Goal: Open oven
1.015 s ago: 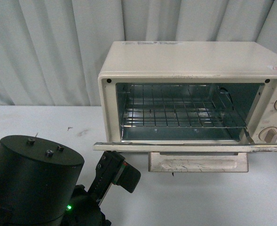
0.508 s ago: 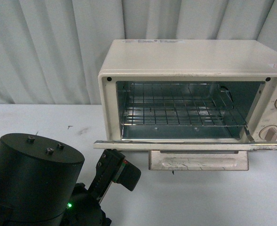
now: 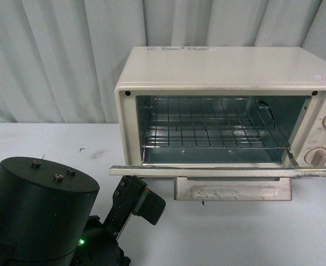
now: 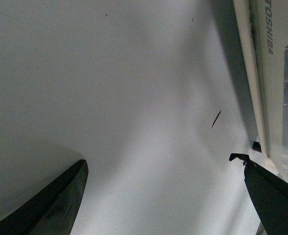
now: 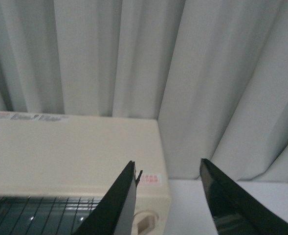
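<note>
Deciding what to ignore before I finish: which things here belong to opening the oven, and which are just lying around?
Job: oven, its dropped-open door, wire rack inside.
Just there: curtain, table, dark fleck on the table.

Soft, even light; faint shadow on the table [image 4: 134, 98]; jaws blurred close-up.

1. The left pincer [image 4: 157, 160] shows two dark fingers [image 4: 60, 200] spread wide apart.
2. Behind them lies the pale desk [image 4: 109, 88], bearing a small dark fleck [image 4: 216, 119].
3. The oven [image 4: 276, 73], lettered TOSHIBA, sits close by one finger.
</note>
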Available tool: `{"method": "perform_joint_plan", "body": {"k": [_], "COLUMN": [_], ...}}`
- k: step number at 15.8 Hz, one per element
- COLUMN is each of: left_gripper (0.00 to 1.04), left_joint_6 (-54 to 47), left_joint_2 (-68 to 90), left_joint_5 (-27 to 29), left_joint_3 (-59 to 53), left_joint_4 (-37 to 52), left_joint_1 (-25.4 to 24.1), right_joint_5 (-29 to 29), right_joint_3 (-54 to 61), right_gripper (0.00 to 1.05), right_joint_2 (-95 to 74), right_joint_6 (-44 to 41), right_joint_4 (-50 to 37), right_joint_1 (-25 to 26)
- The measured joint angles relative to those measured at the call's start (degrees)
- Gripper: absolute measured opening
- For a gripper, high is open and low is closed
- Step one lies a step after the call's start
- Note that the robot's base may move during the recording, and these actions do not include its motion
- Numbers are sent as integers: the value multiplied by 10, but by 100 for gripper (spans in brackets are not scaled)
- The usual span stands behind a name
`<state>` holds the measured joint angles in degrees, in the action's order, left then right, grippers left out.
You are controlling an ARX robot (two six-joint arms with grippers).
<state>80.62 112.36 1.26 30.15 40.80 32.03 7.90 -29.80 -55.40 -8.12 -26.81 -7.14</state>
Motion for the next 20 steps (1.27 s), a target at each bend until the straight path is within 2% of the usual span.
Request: {"method": "perform_joint_plan", "body": {"k": [4, 7, 13, 15, 17, 19, 20], "left_gripper": [98, 98, 98, 98, 98, 98, 98], "left_joint_6": [0, 0, 0, 0, 0, 0, 0], "left_joint_2": [0, 0, 0, 0, 0, 0, 0], "left_joint_5": [-3, -2, -4, -2, -2, -2, -2], "left_joint_3": [0, 0, 0, 0, 0, 0, 0], "left_joint_4": [1, 1, 1, 1, 1, 1, 1], "left_joint_1": [0, 0, 0, 0, 0, 0, 0], "right_joint_5": [-27, -62, -74, -77, -78, -77, -78], "right_joint_3": [114, 159, 184, 256, 269, 275, 290], "right_gripper": [3, 2, 2, 2, 2, 2, 2], "right_joint_2": [69, 107, 132, 255, 300, 329, 333], "right_joint_6": [63, 70, 71, 71, 71, 72, 72], "right_joint_4": [-33, -37, -37, 14, 46, 66, 40], "right_joint_1": [20, 46, 75, 74, 74, 74, 74]}}
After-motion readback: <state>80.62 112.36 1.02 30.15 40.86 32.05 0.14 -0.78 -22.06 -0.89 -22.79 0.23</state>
